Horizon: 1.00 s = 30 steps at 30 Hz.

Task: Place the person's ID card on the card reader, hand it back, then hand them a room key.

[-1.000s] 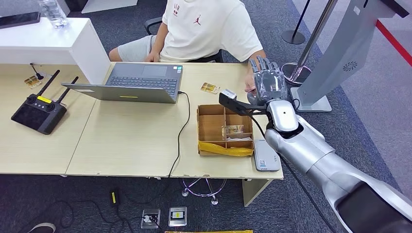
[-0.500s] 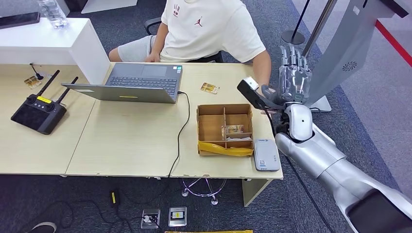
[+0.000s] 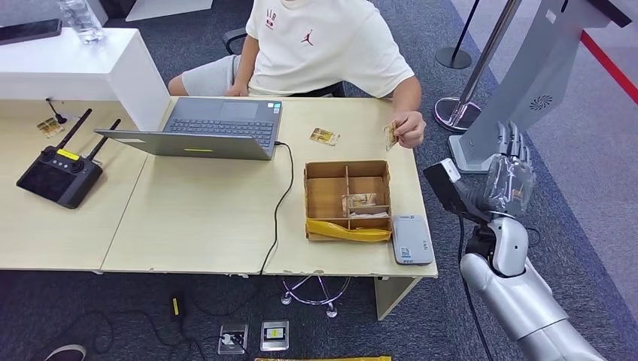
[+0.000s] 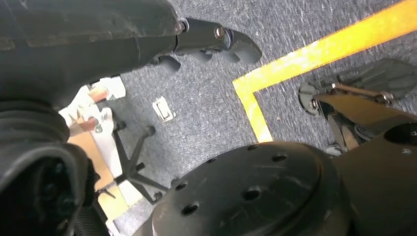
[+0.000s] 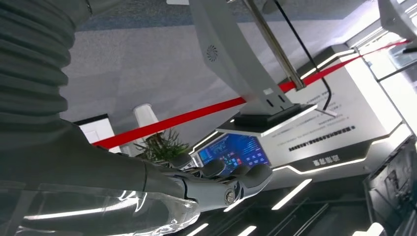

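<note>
On the pale wooden counter (image 3: pixel 203 218) the small tan ID card (image 3: pixel 390 134) is pinched in the person's hand (image 3: pixel 408 128), seemingly handed back, past the grey card reader (image 3: pixel 412 240). Beside it, the compartmented cardboard box (image 3: pixel 348 199) likely keeps room keys within reach. The robot's right hand (image 3: pixel 509 174) hovers off the counter's edge, fingers (image 3: pixel 514 141) straight and empty; the left hand's state I cannot tell.

We are at an office reception desk.
We see a laptop (image 3: pixel 218 128) on a pale desk (image 3: pixel 195 218), grey carpet (image 3: pixel 587 150), a stanchion post (image 3: pixel 485 56) and a kiosk stand (image 3: pixel 527 83).
</note>
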Available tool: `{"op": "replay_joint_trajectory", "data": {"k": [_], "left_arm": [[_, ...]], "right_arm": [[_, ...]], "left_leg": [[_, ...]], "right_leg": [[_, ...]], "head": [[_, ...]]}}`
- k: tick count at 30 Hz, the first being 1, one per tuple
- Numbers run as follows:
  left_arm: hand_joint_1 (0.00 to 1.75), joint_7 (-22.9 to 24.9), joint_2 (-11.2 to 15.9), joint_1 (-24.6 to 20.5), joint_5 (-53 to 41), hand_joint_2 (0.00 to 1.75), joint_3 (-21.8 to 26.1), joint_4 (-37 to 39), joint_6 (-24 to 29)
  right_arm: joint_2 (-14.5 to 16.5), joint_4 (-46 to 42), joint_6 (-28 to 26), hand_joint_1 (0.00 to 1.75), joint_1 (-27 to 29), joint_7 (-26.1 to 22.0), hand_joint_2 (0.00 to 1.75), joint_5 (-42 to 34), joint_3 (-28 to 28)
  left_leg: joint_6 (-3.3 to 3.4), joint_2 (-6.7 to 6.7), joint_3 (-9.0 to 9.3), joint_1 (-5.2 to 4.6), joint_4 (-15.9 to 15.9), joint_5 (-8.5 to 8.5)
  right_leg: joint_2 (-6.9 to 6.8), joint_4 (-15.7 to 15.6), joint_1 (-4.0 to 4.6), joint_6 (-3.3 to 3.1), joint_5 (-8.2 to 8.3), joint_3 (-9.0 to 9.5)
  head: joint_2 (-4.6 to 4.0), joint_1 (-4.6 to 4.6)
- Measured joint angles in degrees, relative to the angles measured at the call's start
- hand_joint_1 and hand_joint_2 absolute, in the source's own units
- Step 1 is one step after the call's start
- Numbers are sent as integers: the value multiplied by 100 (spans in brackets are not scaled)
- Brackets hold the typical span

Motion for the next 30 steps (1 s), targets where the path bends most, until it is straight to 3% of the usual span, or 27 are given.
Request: {"op": "replay_joint_trajectory", "data": {"k": [4,7,12,15,23,27,30], "left_arm": [[0,-91,-3,25,17,0,124,37,0],[0,-135,-7,81,36,0,238,63,0],[0,-204,-20,106,101,0,433,93,0],[0,-254,-34,120,126,0,562,105,0],[0,-457,-84,122,182,0,942,157,0],[0,-472,-112,124,180,0,1141,184,0],[0,-468,-122,125,171,0,1242,195,0]], "right_arm": [[170,-111,0,0,717,-826,175,-156,-1018],[484,-109,-1,0,1172,-1515,175,-353,-2137],[988,142,-1,0,1474,-2938,175,-562,-3989],[1345,497,-1,0,1491,-3555,175,-227,-5281],[1934,1611,0,0,1458,-4254,175,1325,-8071],[2218,2128,0,0,1439,-4225,175,2001,-9291],[2360,2383,0,0,1443,-3988,175,2239,-9841]], "left_leg": [[0,-15,-1,1,0,-1],[0,-15,-12,-1,0,-1],[0,-9,-12,-1,0,-1],[-3,1,-12,-1,0,-4],[-14,30,-8,3,-1,-13],[-19,35,-9,9,-2,-16],[-22,37,-9,10,-3,-17]], "right_leg": [[-18,-1,1,-2,-5,8],[-19,0,-1,-4,-5,-7],[-15,-2,-1,-4,-6,-12],[-3,-3,-1,-4,-6,-17],[31,-2,3,-5,-6,-26],[37,-1,7,-5,-6,-26],[39,0,8,-6,-7,-26]], "head": [[0,0],[0,-1],[0,0],[0,0],[0,0],[0,-1],[0,-1]]}}
